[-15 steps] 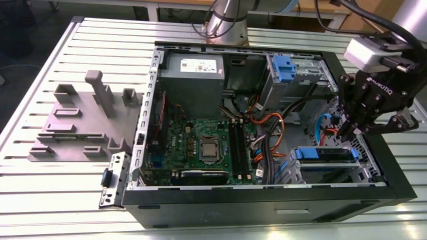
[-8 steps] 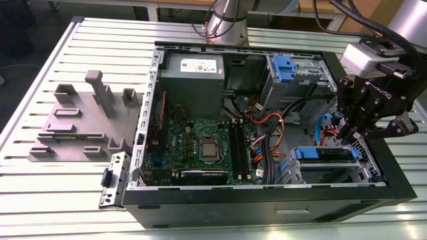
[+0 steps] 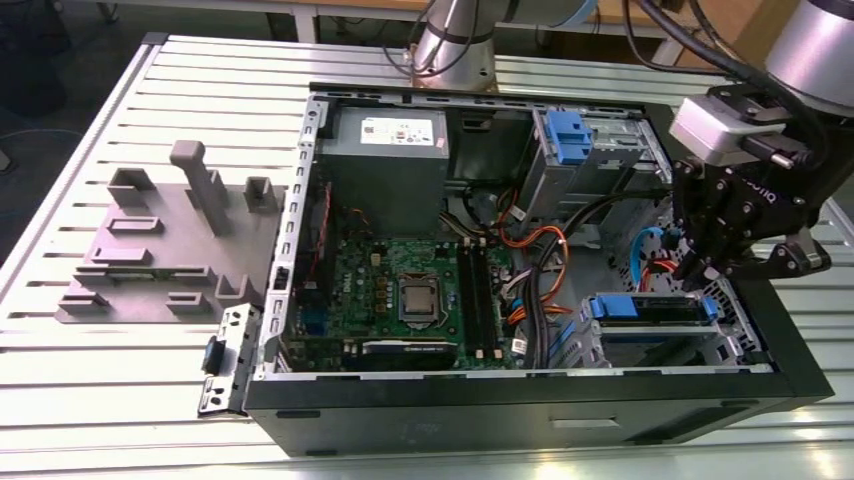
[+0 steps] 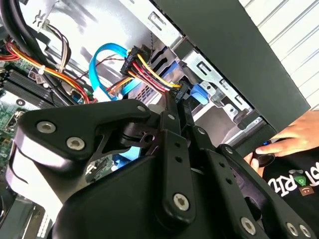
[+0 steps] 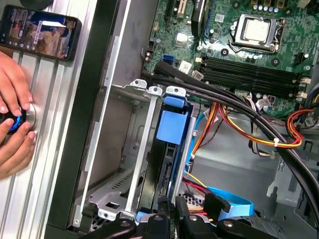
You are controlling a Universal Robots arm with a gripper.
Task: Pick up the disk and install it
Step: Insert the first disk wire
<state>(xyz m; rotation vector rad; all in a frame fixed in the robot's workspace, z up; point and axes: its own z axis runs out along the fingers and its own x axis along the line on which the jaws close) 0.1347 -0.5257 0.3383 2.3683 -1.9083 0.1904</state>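
Over the computer case's (image 3: pixel 534 410) near corner, on the exterior view's right, the gripper (image 3: pixel 703 268) hangs with its fingers (image 4: pixel 172 144) drawn together; whether they touch anything is hard to say. Just below them the disk (image 3: pixel 650 308) sits in its blue carrier inside the metal drive cage (image 5: pixel 144 144), beside red, yellow and blue cables (image 4: pixel 144 67). Beyond lie the motherboard (image 3: pixel 400 290) and the grey power supply (image 3: pixel 387 150). Outside the case wall, a person's hand (image 5: pixel 12 84) rests on the tabletop (image 3: pixel 134 400) near a phone (image 5: pixel 40 32).
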